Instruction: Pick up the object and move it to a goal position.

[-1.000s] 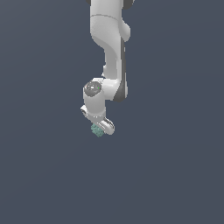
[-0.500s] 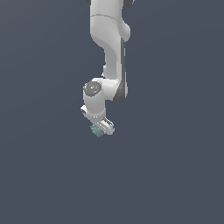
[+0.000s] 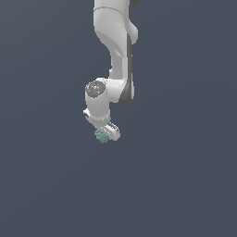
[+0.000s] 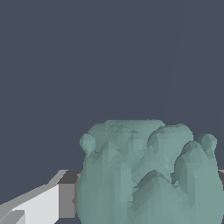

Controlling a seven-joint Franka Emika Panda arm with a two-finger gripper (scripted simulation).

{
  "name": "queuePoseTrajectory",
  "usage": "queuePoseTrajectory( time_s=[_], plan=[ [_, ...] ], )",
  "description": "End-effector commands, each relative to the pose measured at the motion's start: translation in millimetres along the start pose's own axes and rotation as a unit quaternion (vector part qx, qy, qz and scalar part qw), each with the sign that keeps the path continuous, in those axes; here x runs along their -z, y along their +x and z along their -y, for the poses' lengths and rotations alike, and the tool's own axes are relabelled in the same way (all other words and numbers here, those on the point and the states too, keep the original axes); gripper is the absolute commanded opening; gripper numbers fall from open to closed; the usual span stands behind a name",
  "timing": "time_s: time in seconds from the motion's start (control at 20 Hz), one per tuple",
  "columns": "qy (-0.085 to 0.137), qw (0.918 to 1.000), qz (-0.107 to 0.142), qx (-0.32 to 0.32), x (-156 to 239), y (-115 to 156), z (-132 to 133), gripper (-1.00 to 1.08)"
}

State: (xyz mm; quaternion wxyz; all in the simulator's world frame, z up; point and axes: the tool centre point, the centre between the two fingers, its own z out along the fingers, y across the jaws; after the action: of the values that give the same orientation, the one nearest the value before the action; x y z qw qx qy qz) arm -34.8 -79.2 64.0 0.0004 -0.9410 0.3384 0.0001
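The jaws [image 3: 104,134] are closed on the teal-green knobbly lump [image 3: 100,136], which fills the span between them and is seen close up in the wrist view [image 4: 146,175], one grey finger [image 4: 68,194] pressed to its side. The lump is thus held beneath the white arm [image 3: 113,51], apparently for carrying; no goal marker is visible on the plain grey ground.

The object [image 3: 100,136] sits in the gripper [image 3: 105,134] beneath the arm [image 3: 115,41].

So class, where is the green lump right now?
In the exterior view, the green lump sits at the gripper's tip, just left of centre; it fills the lower middle and right of the wrist view, beside a finger.
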Motion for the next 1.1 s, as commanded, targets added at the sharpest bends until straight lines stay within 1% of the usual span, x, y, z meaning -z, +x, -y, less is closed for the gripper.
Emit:
queuePoseTrajectory(
  time_s=[0.0, 0.35, 1.05],
  plan=[
    [0.000, 1.0000, 0.000, 0.000, 14.6, 3.4, -2.9, -1.00],
    [0.000, 1.0000, 0.000, -0.001, 74.2, 16.1, -14.9, -1.00],
    [0.000, 1.0000, 0.000, -0.001, 226.3, 50.0, -44.5, -1.00]
  ],
)
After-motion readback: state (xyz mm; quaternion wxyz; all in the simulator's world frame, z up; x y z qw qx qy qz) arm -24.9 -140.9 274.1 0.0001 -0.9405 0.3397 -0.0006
